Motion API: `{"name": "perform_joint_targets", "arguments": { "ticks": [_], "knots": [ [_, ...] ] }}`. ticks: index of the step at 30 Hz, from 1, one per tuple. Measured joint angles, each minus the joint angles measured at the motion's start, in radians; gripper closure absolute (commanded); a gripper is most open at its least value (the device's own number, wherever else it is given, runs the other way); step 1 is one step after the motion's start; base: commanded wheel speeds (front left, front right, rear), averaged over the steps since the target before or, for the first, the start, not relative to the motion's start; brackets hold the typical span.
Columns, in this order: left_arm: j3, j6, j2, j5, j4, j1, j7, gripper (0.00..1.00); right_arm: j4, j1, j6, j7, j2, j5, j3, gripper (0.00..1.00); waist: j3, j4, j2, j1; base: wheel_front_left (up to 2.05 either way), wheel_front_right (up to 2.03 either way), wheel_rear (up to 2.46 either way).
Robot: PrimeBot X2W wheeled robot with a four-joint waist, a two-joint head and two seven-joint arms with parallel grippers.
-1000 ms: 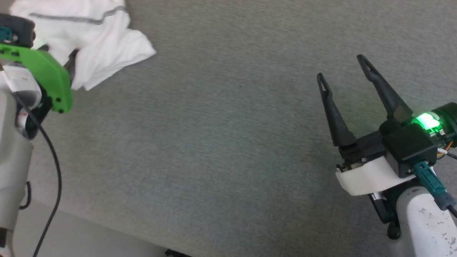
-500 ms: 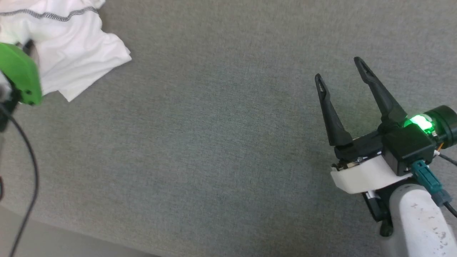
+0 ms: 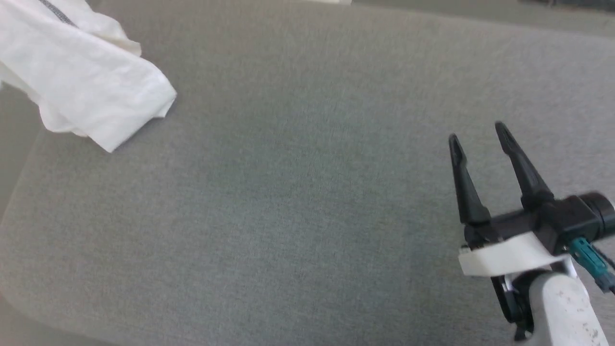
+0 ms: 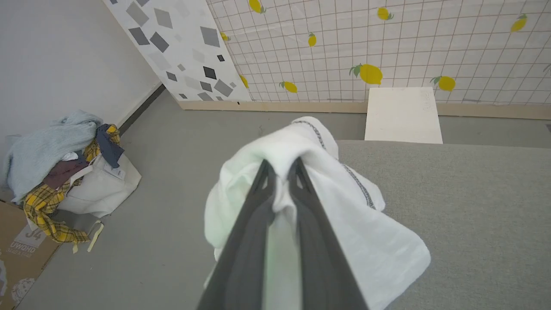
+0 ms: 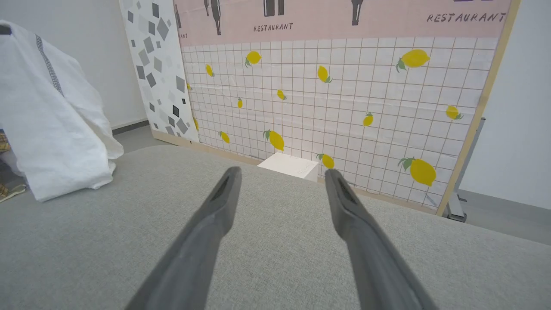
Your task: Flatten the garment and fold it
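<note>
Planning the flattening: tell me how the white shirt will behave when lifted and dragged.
Likely floppy: the garment drapes in loose folds from the left gripper, shut on a bunch of it. Probably light: the fabric looks thin and creased. It may bunch rather than slide on the grey textured surface.

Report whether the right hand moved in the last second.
Cannot tell. The head camera swung, bringing the far edge of the grey surface into view; the open right hand is still over that surface, but whether it shifted against it is not clear.
</note>
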Motion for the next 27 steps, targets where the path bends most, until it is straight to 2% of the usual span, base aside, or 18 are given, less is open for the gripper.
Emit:
{"name": "perform_joint_targets", "arguments": {
  "ticks": [7, 11, 20, 27],
  "knots": [
    [0.027, 0.051, 0.0, -0.052, -0.156, -0.058, 0.093, 1.0, 0.027, 0.082, 0.0, -0.024, 0.001, 0.051, -0.067, 0.0, -0.129, -0.029, 0.0, 0.0, 0.0, 0.0, 0.0],
    [0.037, 0.094, -0.045, -0.081, -0.251, -0.104, 0.135, 1.0, 0.035, 0.112, 0.0, -0.029, 0.001, 0.07, -0.107, 0.0, -0.194, -0.052, 0.0, 0.0, 0.0, 0.0, 0.0],
    [0.015, 0.163, -0.211, -0.151, -0.382, -0.169, 0.189, 1.0, 0.056, 0.129, 0.0, -0.042, 0.001, 0.091, -0.159, 0.0, -0.276, -0.119, 0.0, -0.0001, 0.0, 0.0, 0.0],
    [-0.033, 0.211, -0.374, -0.229, -0.481, -0.166, 0.223, 1.0, 0.055, 0.13, 0.0, -0.049, 0.001, 0.096, -0.205, 0.0, -0.297, -0.181, 0.0, 0.0, 0.0, 0.0, 0.0]
  ]
}}
